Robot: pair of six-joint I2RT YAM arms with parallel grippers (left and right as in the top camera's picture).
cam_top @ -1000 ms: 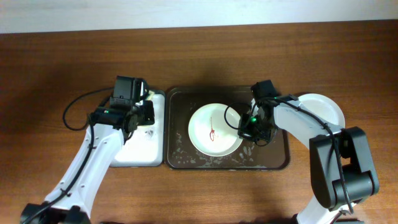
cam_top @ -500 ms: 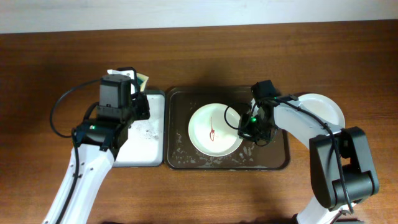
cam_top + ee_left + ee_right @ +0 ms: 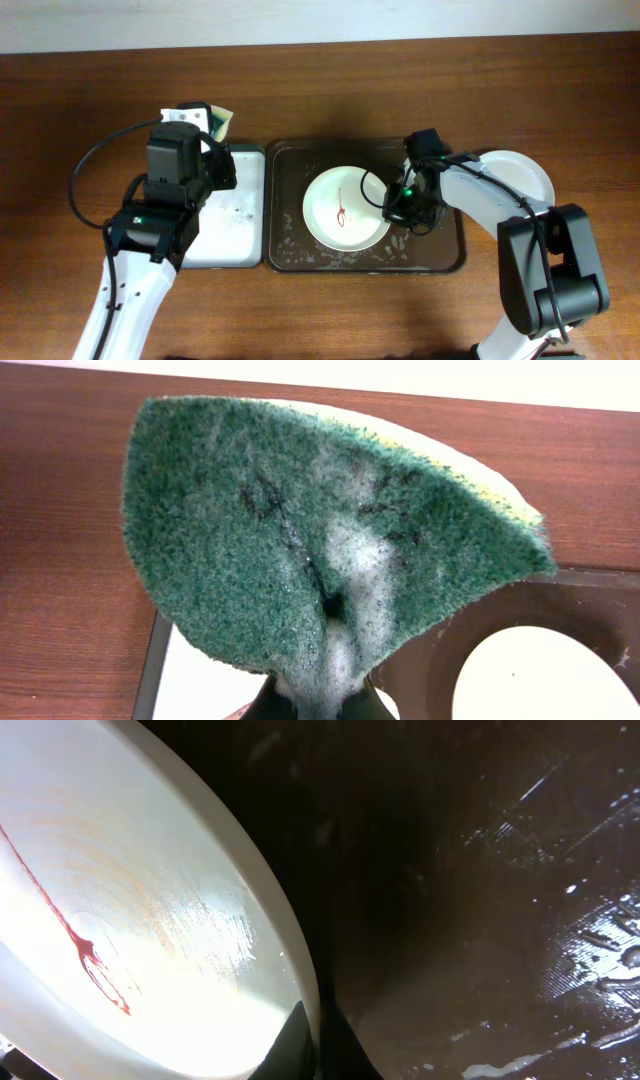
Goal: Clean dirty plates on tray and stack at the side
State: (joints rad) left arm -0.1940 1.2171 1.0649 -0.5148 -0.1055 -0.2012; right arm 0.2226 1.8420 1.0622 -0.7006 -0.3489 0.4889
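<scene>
Pinching plate (image 3: 335, 190) rim mid-frame on tray (image 3: 440, 255), right gripper (image 3: 315, 1042) clamped tight; left gripper (image 3: 318, 706) grips soapy green sponge (image 3: 320, 540).

We find nothing to read in any view: no lettering, label, brand, number or sign shows on the plate (image 3: 345, 208), the tray (image 3: 288, 165), the sponge (image 3: 320, 540) or the bench (image 3: 320, 80).
</scene>
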